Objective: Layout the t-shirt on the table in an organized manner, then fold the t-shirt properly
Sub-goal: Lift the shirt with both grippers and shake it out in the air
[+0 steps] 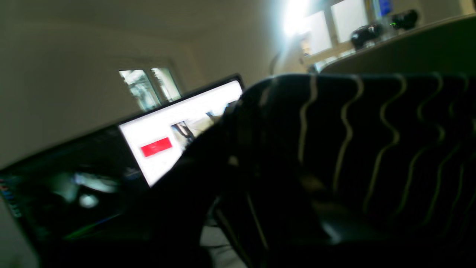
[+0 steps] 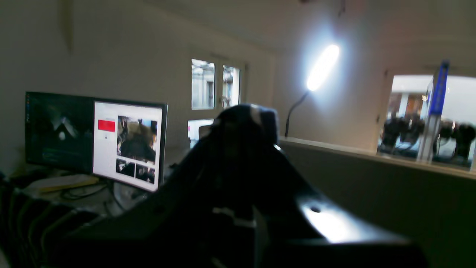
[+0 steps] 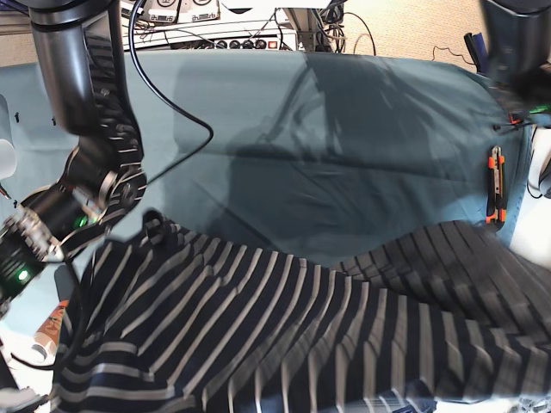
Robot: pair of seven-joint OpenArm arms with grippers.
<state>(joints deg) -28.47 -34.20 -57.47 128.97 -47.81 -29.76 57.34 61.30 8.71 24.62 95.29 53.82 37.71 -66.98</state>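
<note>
Teal cloth covers the worktop (image 3: 344, 129) across the upper base view. At left, the right arm (image 3: 82, 129) bends down from the top corner, its fingers (image 2: 241, 123) lifted and clamped on the shirt (image 3: 284, 335), which spreads across the lower frame. At right, the left fingers (image 1: 238, 163) pinch striped fabric, raised.

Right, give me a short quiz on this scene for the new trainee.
1. True or false: the t-shirt lies neatly folded on the table.
2. The table's cloth is: A red, B teal, C white.
3. Fill in: the small tool at the table's edge is partly ___.

Key: 1 false, it is spread out and unfolded; 2 B; 3 orange.
</note>
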